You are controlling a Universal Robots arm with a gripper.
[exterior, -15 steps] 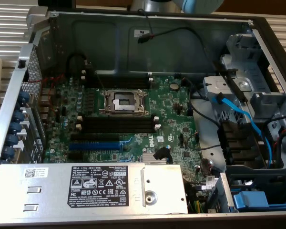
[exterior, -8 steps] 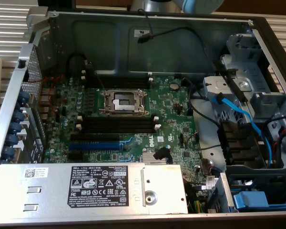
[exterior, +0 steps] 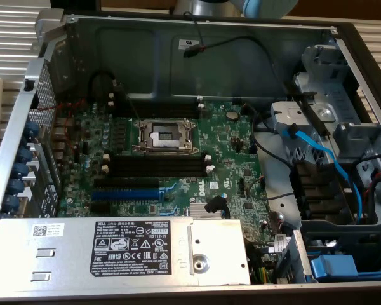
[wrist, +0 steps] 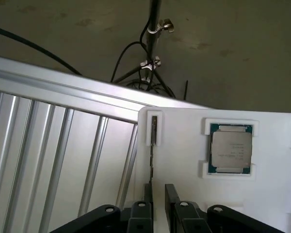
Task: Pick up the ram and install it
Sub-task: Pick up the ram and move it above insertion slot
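A matte black gripper (wrist: 159, 194) with two flat fingers (wrist: 170, 194) and round pivot pins on its links.

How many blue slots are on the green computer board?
1. The blue slot lies on the green board toward the exterior view's left, among black slots, beside the silver box. More may hide under that box.

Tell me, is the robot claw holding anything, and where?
Nothing is held. The gripper stands open by the ram, which sits on edge in its slot in the white tray.
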